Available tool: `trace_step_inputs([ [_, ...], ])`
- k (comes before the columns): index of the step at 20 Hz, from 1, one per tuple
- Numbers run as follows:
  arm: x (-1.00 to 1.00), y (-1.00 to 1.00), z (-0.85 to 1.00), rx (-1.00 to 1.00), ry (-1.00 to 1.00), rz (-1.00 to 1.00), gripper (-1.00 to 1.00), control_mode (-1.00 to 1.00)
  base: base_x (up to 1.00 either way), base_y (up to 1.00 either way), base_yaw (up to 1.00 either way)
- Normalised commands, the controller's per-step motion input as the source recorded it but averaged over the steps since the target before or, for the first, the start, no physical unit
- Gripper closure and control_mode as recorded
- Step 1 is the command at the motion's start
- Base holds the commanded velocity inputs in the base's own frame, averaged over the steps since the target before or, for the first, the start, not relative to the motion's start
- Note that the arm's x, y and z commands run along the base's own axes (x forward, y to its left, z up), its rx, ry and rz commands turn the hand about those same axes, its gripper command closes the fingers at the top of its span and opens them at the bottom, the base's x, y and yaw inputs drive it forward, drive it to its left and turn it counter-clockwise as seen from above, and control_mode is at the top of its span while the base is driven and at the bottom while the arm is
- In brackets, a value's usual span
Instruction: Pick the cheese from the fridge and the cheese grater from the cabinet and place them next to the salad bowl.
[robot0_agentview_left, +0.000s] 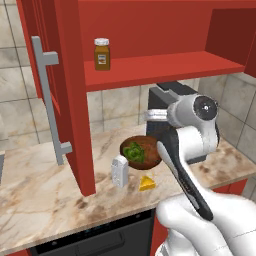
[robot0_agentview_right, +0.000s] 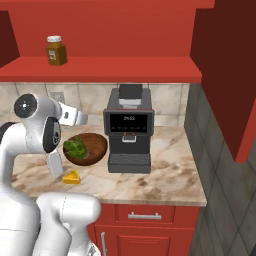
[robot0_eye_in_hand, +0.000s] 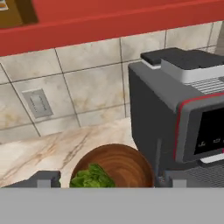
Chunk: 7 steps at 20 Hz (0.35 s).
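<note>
The salad bowl (robot0_agentview_left: 150, 156), dark brown with green leaves, stands on the marble counter in front of the coffee machine. Left of it the white-grey cheese grater (robot0_agentview_left: 120, 171) stands upright, and the yellow cheese (robot0_agentview_left: 147, 183) wedge lies just in front of the bowl. From the right, the cheese (robot0_agentview_right: 71, 177) lies by the bowl (robot0_agentview_right: 92, 148), and the grater (robot0_agentview_right: 54, 164) shows partly behind my arm. My gripper (robot0_eye_in_hand: 107, 179) hovers above the bowl (robot0_eye_in_hand: 120, 162), open, with nothing between its fingertips (robot0_eye_in_hand: 43, 179). The red cabinet (robot0_agentview_left: 160, 67) is open overhead.
A dark grey coffee machine (robot0_agentview_right: 128, 135) stands right of the bowl against the tiled wall. A brown jar with a white lid (robot0_agentview_left: 102, 54) sits on the cabinet shelf. The open cabinet door with its grey bar handle (robot0_agentview_left: 47, 100) hangs left of the grater.
</note>
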Motion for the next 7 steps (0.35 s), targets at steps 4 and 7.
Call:
trace_step_inputs([
  [4,-0.64,-0.78,0.94,0.13,0.0,0.12,-1.0,-1.0,0.0,0.0,0.0],
  [7,-0.76,-0.7,0.83,0.08,0.0,0.1,-1.0,-1.0,0.0,0.0,0.0],
])
